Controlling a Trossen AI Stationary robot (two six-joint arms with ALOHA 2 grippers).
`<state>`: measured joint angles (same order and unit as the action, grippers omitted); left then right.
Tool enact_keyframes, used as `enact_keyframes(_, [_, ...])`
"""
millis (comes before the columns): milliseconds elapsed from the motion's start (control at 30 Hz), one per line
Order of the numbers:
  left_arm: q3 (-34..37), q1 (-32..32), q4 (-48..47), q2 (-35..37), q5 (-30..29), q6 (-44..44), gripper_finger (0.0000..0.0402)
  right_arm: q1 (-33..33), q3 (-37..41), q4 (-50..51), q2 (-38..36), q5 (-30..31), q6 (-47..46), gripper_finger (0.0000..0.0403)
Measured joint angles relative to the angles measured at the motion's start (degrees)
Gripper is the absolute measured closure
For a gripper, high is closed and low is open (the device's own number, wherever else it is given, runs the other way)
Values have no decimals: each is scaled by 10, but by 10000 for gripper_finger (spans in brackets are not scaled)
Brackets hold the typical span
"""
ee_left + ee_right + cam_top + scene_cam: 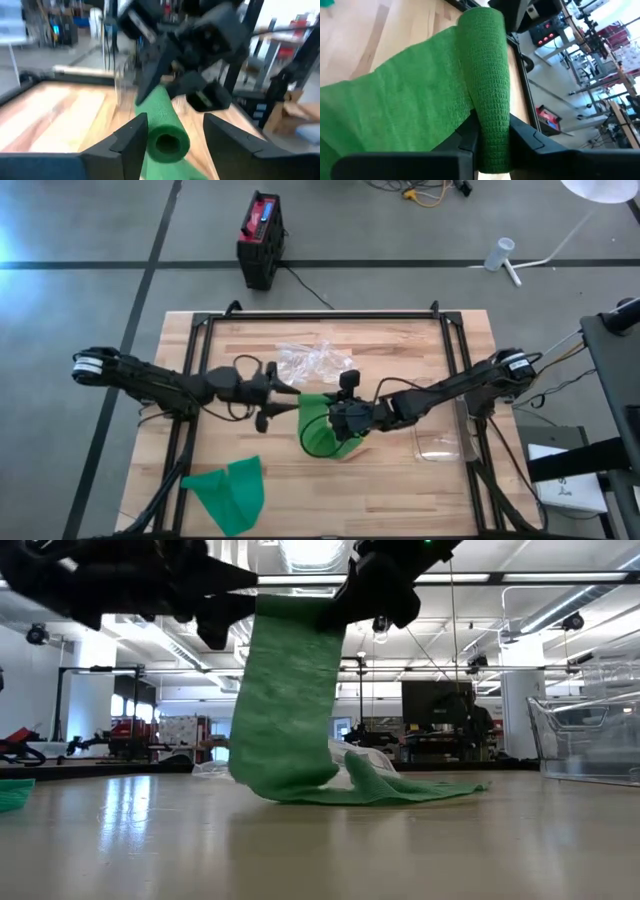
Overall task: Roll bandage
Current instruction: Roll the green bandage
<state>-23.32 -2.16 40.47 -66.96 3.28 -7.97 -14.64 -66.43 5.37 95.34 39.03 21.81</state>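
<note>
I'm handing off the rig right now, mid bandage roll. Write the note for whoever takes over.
Right gripper: shut on the rolled end of the green bandage, holding it up above mid-table.
Left gripper: open, its fingers either side of the roll's free end without touching it.
Bandage: partly rolled; the unrolled tail hangs from the roll and trails onto the wooden table.
Also there: a second green bandage piece near the front left, crumpled clear plastic behind the grippers, and a clear container on the right.
Done: first turns wound.
Left: wind in the hanging tail, probably by regripping with the left.
</note>
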Motion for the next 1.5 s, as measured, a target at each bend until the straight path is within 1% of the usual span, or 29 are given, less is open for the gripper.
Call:
enact_keyframes(233, [-89,0,-148,-28,-12,-6,201,0,0,5,1,28,15,356])
enact_keyframes(367, [-120,0,-193,-39,-43,-5,205,0,0,4,0,35,15,351])
enact_keyframes(500, [-127,0,-226,-35,-56,6,217,0,0,2,-1,44,13,347])
enact_keyframes(600, [-119,0,-222,-16,-72,1,227,-4,0,2,-1,52,14,350])
enact_keyframes(700, [-111,0,-210,-3,-74,-14,236,-5,0,1,-1,51,17,355])
enact_keyframes(867, [-96,0,-147,-12,-58,-32,245,-5,0,-3,-1,50,21,353])
enact_keyframes(1000, [-90,-1,-132,-24,-57,-33,252,-5,0,-14,-1,46,24,349])
enact_keyframes(1167, [-89,-1,-126,-31,-56,-34,260,-5,0,-16,-1,45,28,355])
enact_keyframes(1333, [-88,0,-125,-31,-51,-52,265,-5,0,-24,-1,45,29,353])
enact_keyframes(1500, [-88,0,-126,-23,-36,-66,261,-6,-4,-32,-1,43,33,350])
